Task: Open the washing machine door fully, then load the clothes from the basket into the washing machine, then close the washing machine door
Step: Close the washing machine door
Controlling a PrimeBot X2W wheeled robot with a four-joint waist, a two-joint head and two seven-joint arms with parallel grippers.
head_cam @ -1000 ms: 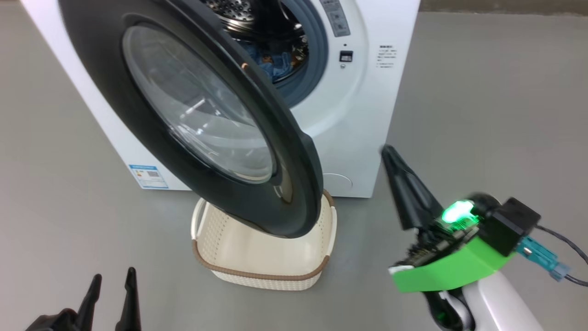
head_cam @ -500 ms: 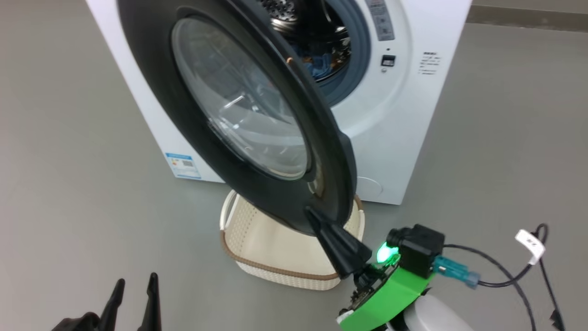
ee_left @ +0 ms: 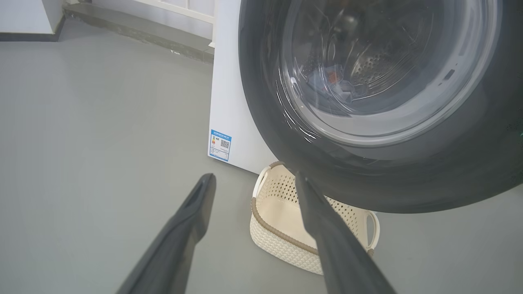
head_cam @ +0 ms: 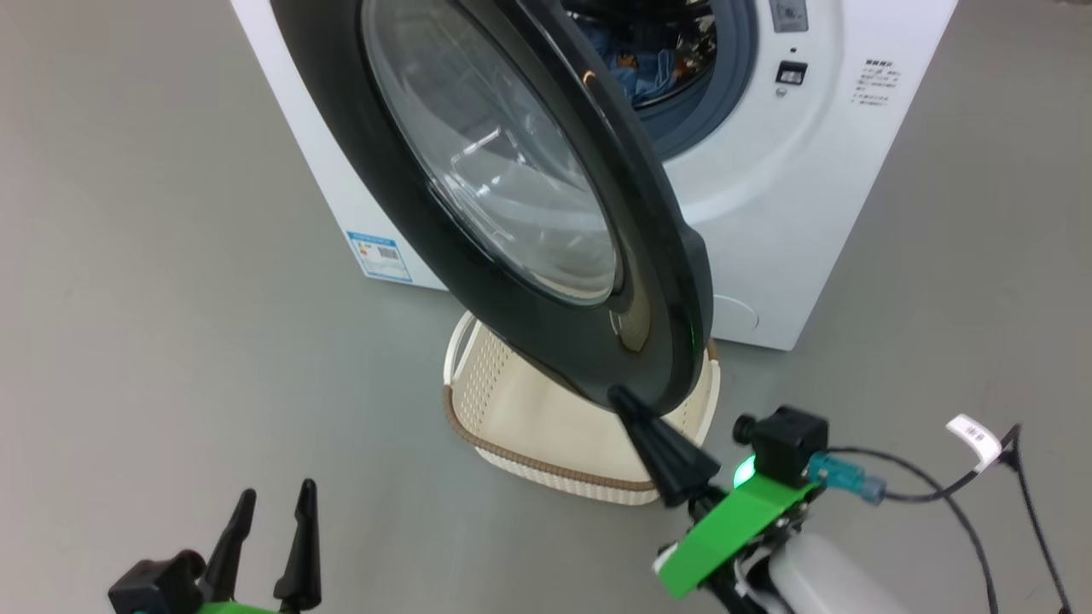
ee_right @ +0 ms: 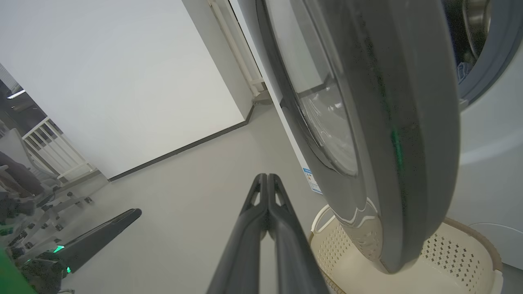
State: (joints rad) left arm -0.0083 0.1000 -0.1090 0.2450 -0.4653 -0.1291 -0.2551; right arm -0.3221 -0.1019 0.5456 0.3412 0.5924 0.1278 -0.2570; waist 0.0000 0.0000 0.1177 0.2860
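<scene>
Head view, near first: left claw [head_cam: 275, 495] sits low at lower left, fingers apart, empty, pointing up, well clear of everything. Right claw [head_cam: 623, 402] reaches in from lower right with the forearm low and the wrist angled up and leftward. Its fingers are pressed together and hold nothing. The tip is at the bottom edge of the washing machine door [head_cam: 512, 188]. Contact is uncertain: the right wrist view puts the fingers just beside the outer face. The basket [head_cam: 537, 418] sits on the floor [head_cam: 171, 341] under the door's lower edge and looks empty. Door half swung, hinged at left. Behind it is the washing machine [head_cam: 768, 196], with the clothes [head_cam: 648, 72] in the drum. Step looks like closing. To do it well: push the black rim near the free edge, not the glass, follow the arc, press until the latch catches, and check that no cloth overhangs the gasket.
</scene>
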